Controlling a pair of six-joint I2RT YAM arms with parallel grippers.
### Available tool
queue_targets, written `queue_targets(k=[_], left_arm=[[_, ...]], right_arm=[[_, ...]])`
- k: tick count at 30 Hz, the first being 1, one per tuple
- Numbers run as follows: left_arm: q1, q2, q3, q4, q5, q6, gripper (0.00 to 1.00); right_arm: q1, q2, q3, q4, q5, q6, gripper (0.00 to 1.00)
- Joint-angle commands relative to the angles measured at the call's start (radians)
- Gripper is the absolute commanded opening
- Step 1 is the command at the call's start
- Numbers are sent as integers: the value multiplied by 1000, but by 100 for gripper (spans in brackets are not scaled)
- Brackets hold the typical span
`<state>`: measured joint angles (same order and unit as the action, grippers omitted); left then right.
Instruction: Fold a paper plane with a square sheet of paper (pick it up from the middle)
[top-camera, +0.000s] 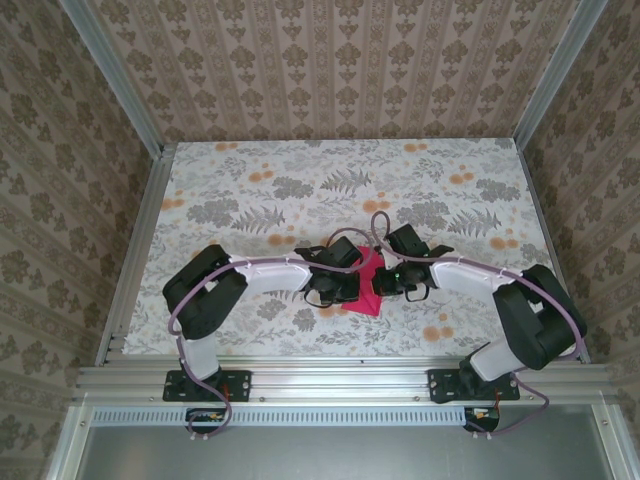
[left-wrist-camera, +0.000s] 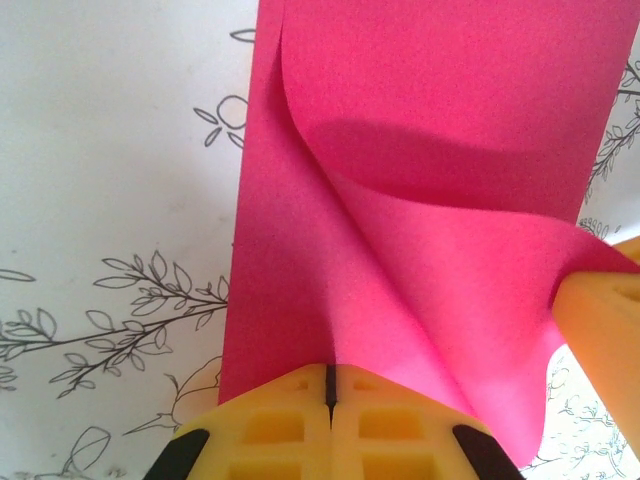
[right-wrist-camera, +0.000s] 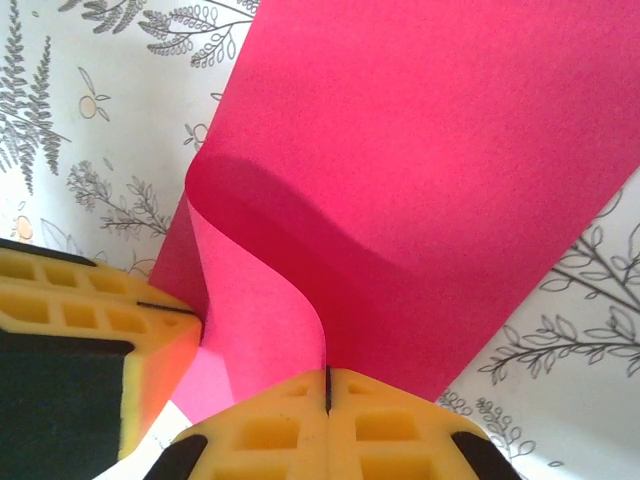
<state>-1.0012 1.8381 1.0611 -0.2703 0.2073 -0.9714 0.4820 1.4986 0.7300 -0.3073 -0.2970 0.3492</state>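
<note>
The square sheet of paper (top-camera: 367, 291), magenta-pink, sits between the two grippers near the table's front middle, bent and partly lifted. My left gripper (top-camera: 346, 286) is shut on one edge of it. In the left wrist view the yellow jaws (left-wrist-camera: 329, 385) meet with the paper (left-wrist-camera: 430, 150) pinched in the seam. A flap curls up toward the other arm's yellow finger (left-wrist-camera: 605, 320). My right gripper (top-camera: 389, 283) is shut on the opposite side. In the right wrist view its jaws (right-wrist-camera: 327, 385) clamp the paper (right-wrist-camera: 430, 170), which bends in an S-curve toward the left gripper's finger (right-wrist-camera: 90, 310).
The floral-patterned table (top-camera: 300, 190) stretches behind the grippers. Metal frame rails (top-camera: 135, 250) run along its left, right and front edges, and wallpapered walls enclose it. The two wrists are almost touching over the paper.
</note>
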Motion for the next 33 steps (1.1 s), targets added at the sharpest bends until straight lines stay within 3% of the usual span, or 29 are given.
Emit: queue_targets(k=[1, 33], left_arm=[[-7, 33, 5, -64, -25, 25, 0], [-16, 34, 46, -78, -16, 46, 0]], right_arm=[[-9, 26, 46, -59, 42, -40, 5], [-14, 95, 95, -116, 77, -55, 8]])
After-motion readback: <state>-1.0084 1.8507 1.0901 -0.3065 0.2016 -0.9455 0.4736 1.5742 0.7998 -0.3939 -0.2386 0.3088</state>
